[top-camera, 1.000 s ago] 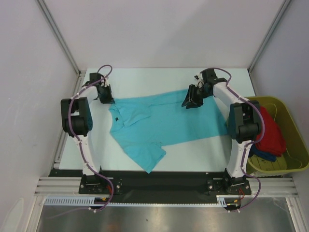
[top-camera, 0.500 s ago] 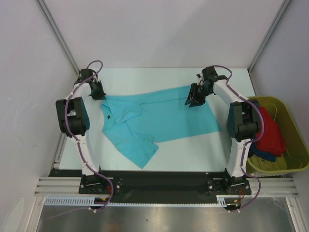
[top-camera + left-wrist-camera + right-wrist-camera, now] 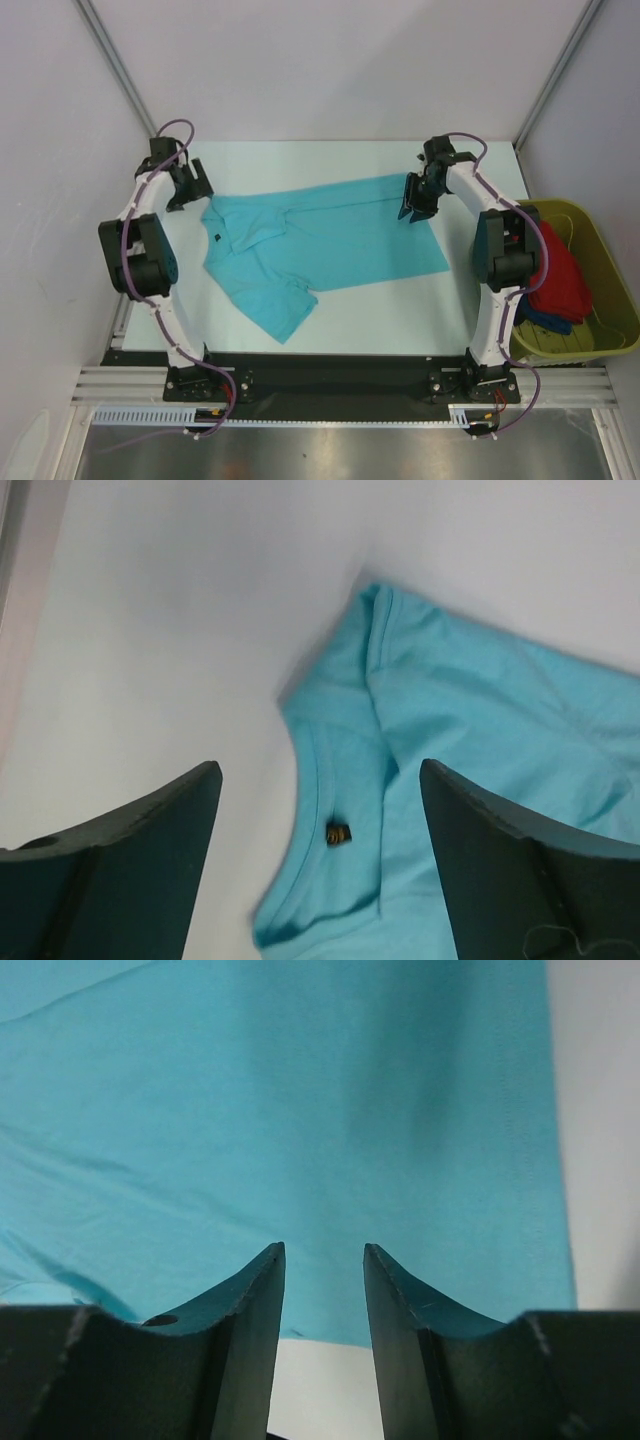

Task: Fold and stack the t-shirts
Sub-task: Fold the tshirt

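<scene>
A turquoise t-shirt (image 3: 330,240) lies spread flat on the white table, collar to the left and hem to the right. Its small dark label (image 3: 339,832) sits inside the collar. My left gripper (image 3: 193,186) hangs open just above and left of the collar; in the left wrist view its gripper (image 3: 320,770) has wide-apart fingers framing the collar, holding nothing. My right gripper (image 3: 410,205) is over the shirt's far right corner. The right wrist view shows that gripper (image 3: 323,1248) partly open above the hem of the cloth (image 3: 300,1110), with bare table between the fingers.
An olive-green tub (image 3: 612,280) stands off the table's right edge, holding a red shirt (image 3: 560,275) and a dark blue one (image 3: 535,320). White walls and frame posts close in the table on both sides and at the back.
The left gripper dragged the collar leftwards, then opened and let it go, drawing back to the far left. The whole shirt shifted left. The right gripper drifted slightly right.
</scene>
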Robot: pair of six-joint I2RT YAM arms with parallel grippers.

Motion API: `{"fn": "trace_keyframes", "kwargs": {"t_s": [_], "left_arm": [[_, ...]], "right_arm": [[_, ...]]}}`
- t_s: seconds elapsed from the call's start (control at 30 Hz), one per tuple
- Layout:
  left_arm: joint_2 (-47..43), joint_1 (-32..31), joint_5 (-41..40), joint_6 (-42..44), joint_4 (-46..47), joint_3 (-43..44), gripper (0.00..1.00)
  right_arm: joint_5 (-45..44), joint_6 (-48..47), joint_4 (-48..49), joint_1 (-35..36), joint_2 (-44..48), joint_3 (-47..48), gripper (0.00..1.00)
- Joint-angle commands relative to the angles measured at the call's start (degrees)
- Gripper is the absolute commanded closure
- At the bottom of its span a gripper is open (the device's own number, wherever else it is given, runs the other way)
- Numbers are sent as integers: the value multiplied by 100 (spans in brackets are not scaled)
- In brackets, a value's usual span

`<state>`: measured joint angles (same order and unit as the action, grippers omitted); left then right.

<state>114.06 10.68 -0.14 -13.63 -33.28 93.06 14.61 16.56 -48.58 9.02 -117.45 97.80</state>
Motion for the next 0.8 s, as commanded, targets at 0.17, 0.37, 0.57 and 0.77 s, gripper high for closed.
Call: {"fn": "trace_keyframes", "kwargs": {"t_s": [0.17,0.37,0.57,0.77], "left_arm": [[-2526,-241,864,-675,778,-2623,23],[-2775,-285,1683,-1220,1200,-3776,30],[-2591,-285,2158,-1722,1683,-4164,39],[-2047,-294,2432,-2328,2167,-4234,55]], "right_arm": [[15,-12,94,-260,-129,459,57],[454,278,357,-330,-445,714,57],[701,489,691,-357,-612,828,57],[727,533,683,-392,-718,916,57]]}}
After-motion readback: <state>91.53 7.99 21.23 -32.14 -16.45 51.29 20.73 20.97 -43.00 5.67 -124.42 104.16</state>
